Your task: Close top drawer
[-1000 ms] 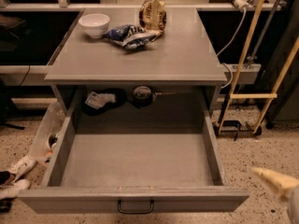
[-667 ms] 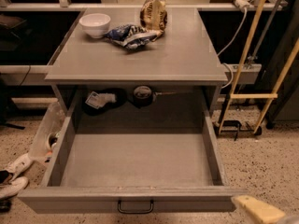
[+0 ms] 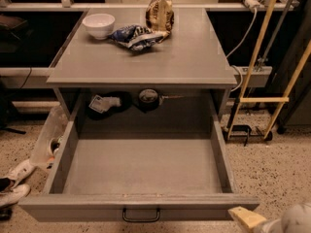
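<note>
top drawer [image 3: 219, 155] stood fully out past the counter's [image 3: 189, 62] front edge, a few items at the back inside, handle [image 3: 141, 215] mid-front | gripper [image 3: 247, 219] low, just beside the drawer's front right corner; its grip could not be told | bowl [image 3: 99, 25] near the counter's back left corner | floor [image 3: 274, 171] open right of the drawer

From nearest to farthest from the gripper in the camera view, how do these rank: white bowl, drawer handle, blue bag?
The gripper is at the bottom right.
1. drawer handle: low centre, to the gripper's left.
2. blue bag: far back, middle.
3. white bowl: far back, left.
</note>
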Tool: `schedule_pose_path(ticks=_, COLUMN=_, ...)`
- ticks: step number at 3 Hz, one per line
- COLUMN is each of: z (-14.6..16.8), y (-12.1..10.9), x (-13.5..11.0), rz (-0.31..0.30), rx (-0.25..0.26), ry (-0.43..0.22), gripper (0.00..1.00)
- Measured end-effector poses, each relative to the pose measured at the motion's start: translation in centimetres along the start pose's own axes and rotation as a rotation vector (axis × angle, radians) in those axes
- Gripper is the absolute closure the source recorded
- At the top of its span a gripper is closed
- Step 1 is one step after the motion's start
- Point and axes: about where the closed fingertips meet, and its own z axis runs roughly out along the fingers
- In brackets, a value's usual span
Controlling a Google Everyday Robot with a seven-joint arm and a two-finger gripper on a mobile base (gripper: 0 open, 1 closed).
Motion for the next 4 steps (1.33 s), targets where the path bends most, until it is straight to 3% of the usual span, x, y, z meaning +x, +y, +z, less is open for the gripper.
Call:
schedule_pose_path(ticks=1, z=2.5, y=-1.4, x=2.1, rz=0.026, rx=-0.037, ry=0.016, gripper=0.00)
schedule_pose_path(ticks=3, z=2.9, y=-4.7, x=4.2, rz=0.084, rx=-0.048, ry=0.076, gripper=0.00)
schedule_pose_path(ticks=4, z=2.1, y=-9.3, x=4.7, rz=0.122, rx=-0.033, ry=0.110, gripper=0.00)
